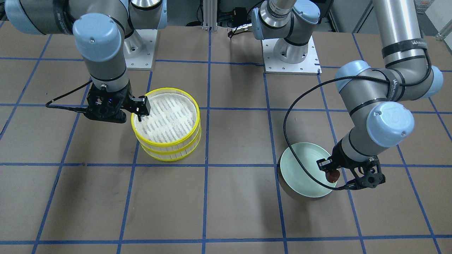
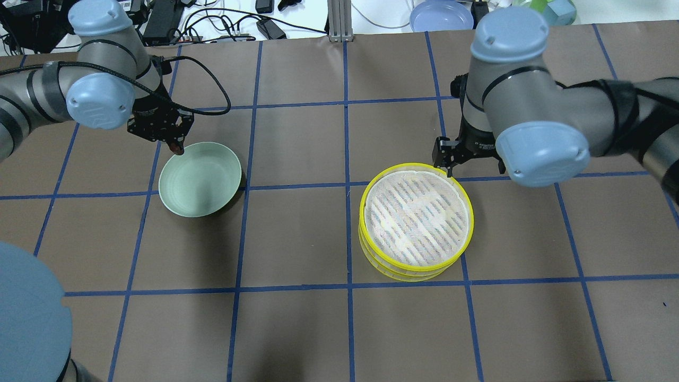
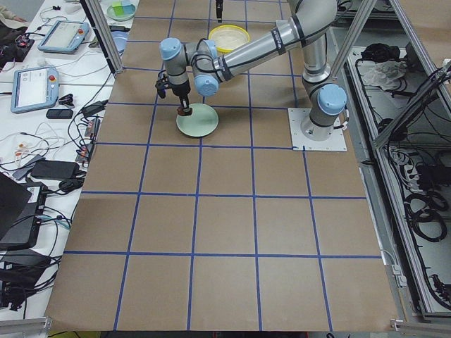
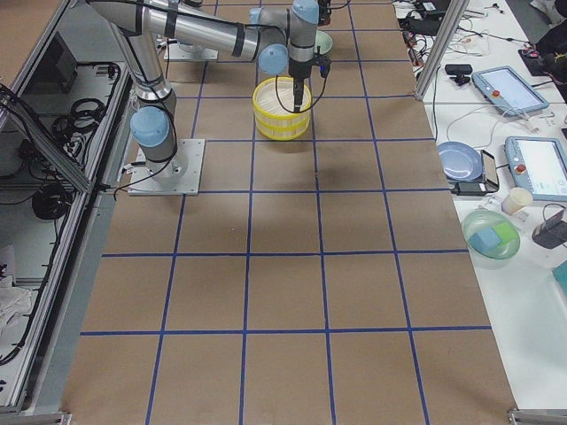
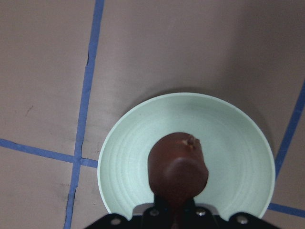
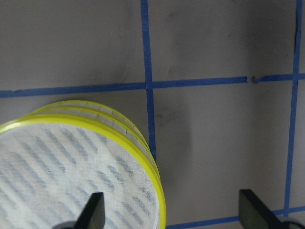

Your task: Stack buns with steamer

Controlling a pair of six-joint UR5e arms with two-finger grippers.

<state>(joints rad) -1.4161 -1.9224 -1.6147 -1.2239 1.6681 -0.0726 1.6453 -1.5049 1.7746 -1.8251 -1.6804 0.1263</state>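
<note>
My left gripper is shut on the dark reddish-brown bun and holds it just above the rim of the pale green plate. The left wrist view shows this bun over the empty plate. The yellow-rimmed steamer, two tiers with a white liner on top, stands on the table. My right gripper is open and empty above the steamer's rim, one finger over the liner, the other outside. The cream bun is out of view.
The two arm bases stand at the table's robot side. A blue plate and cables lie beyond the far edge. A bench with tablets stands along the table's far side. Blue tape lines grid the brown surface.
</note>
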